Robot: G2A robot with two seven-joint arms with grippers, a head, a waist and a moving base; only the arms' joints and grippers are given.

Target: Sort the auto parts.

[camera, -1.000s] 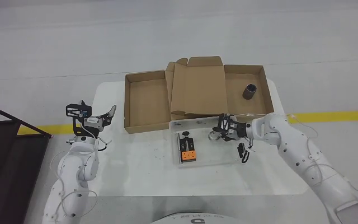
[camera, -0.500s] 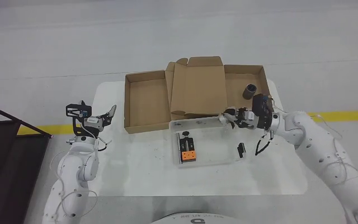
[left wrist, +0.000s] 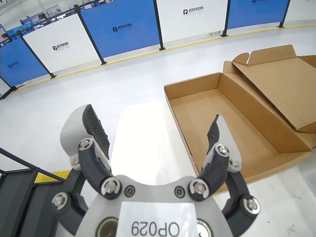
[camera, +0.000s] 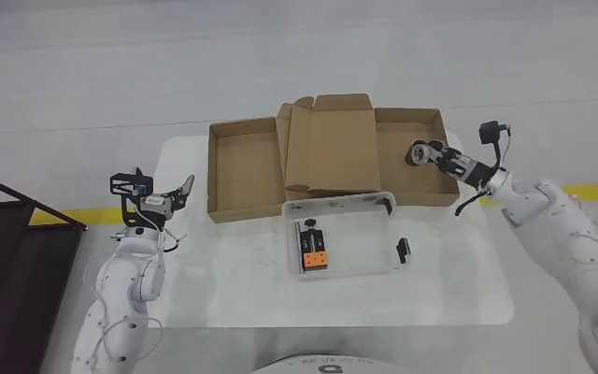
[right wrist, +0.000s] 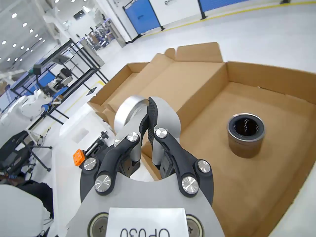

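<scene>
Now the right gripper [right wrist: 149, 115] hangs over the open brown cardboard box [right wrist: 271, 85] at the tabletop's far right corner, its fingers clamped on a silver round metal part [right wrist: 128, 113]. A dark cylindrical metal bush [right wrist: 245, 136] stands upright on that box's floor, hollow end up, just beside the gripper but apart from it. The release likely turns on landing the silver part on bare floor clear of the bush, and most open room lies toward the box's near wall. The left gripper [left wrist: 151, 124] hovers spread wide and empty at the tabletop's left edge. A clear plastic tray [camera: 374, 266] at the tabletop's middle holds an orange-and-black block [camera: 313, 252] and a small black piece [camera: 402, 250].
</scene>
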